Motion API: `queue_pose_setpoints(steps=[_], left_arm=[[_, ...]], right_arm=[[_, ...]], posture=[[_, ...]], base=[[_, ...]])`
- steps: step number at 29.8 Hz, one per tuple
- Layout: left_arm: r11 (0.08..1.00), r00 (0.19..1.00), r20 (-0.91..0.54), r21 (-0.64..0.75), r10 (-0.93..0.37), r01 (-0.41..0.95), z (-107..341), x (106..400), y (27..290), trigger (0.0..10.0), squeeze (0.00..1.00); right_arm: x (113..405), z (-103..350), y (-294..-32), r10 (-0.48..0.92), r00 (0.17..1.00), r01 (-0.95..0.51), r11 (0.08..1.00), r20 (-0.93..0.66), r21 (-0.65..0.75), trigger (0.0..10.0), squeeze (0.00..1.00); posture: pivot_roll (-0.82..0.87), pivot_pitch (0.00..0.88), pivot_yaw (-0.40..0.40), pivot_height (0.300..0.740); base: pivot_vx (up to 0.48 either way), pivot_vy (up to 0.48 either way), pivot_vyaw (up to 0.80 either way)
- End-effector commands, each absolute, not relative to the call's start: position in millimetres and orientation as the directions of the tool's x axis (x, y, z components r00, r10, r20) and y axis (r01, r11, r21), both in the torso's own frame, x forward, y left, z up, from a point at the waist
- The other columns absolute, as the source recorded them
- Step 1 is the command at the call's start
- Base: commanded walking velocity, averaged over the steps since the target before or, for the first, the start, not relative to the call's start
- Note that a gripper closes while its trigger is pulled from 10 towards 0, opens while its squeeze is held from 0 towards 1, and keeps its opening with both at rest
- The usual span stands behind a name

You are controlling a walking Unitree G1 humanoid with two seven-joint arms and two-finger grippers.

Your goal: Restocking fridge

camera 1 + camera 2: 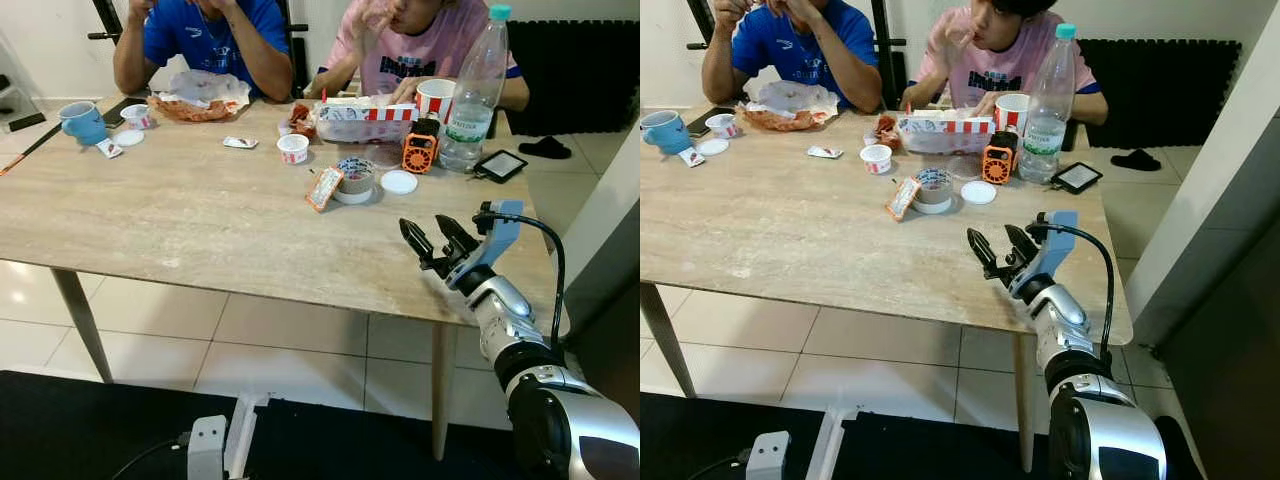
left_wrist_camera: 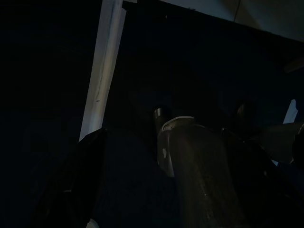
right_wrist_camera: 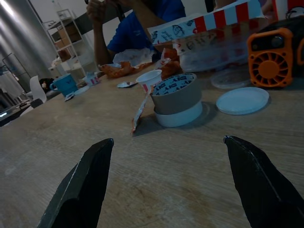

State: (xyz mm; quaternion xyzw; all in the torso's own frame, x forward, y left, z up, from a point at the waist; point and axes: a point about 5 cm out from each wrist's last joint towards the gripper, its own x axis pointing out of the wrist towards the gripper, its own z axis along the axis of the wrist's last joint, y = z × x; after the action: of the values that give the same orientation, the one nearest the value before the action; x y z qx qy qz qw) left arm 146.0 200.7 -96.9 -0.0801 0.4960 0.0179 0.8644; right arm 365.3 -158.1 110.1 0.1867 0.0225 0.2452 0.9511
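Note:
My right gripper (image 1: 424,228) hovers open just above the near right part of a pale wooden table (image 1: 200,220), with nothing between its fingers. It points across the table toward a roll of tape (image 3: 176,95) with an orange-edged packet leaning on it and a loose white lid (image 3: 242,99) beside it. A tall clear water bottle (image 1: 478,90) with a teal cap stands at the far right of the table. My left arm hangs low beside my body. In the dark left wrist view its fingers (image 2: 80,190) stand apart, open and holding nothing.
Two people sit eating at the far side. Before them are a red-striped food box (image 1: 365,120), a paper cup (image 1: 436,98), an orange mini fan (image 1: 420,150), sauce cups and a blue mug (image 1: 84,122). A black device (image 1: 500,165) lies by the right edge. A white wall (image 1: 610,200) stands at right.

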Motion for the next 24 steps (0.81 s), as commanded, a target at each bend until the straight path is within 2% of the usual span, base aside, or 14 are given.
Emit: queue_pose_setpoints(steps=[1,24], left_arm=[[0.986,0.486,-0.872,-0.127,-0.06,-0.107,-99.4,141.7,196.2,10.0,0.0],[0.99,0.471,-0.879,-0.121,-0.07,-0.079,-101.3,136.8,194.5,10.0,0.0]], right_arm=[[365.2,111.7,-157.2,0.478,0.876,-0.467,0.804,0.066,0.367,10.0,0.0],[361.5,105.4,-153.3,0.493,0.869,-0.476,0.803,0.049,0.359,10.0,0.0]], posture=[[-0.04,0.0,0.035,0.74],[-0.04,0.0,0.042,0.74]], base=[[0.0,0.0,0.0],[0.0,0.0,0.0]])
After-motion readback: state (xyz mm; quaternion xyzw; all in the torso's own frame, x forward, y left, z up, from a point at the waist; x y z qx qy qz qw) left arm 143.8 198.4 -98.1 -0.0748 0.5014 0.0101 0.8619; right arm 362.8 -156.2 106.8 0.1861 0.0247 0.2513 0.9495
